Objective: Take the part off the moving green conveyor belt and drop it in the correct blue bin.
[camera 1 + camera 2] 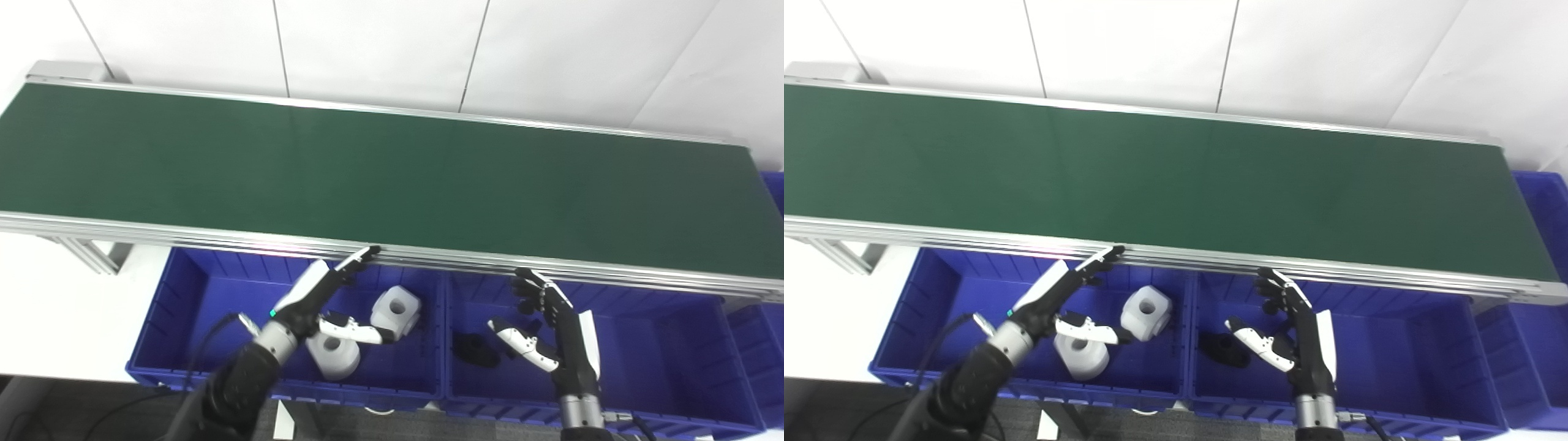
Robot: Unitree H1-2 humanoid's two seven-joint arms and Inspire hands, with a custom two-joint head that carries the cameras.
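Observation:
The green conveyor belt [380, 171] runs across the view with no part on it. My left hand [324, 294] is open and empty over the left blue bin [184, 294], its fingertips [367, 252] near the belt's front rail. Two white parts lie in that bin: one [397, 309] just right of the hand, one [334, 356] under it. My right hand [545, 324] is open and empty over the middle blue bin [661, 355]. A black part [474, 350] lies in that bin, left of the hand.
The belt's aluminium front rail [184, 231] overhangs the bins' back edges. Another blue bin [759, 343] stands at the far right. A white wall rises behind the belt. A metal frame leg [92, 254] stands at the left.

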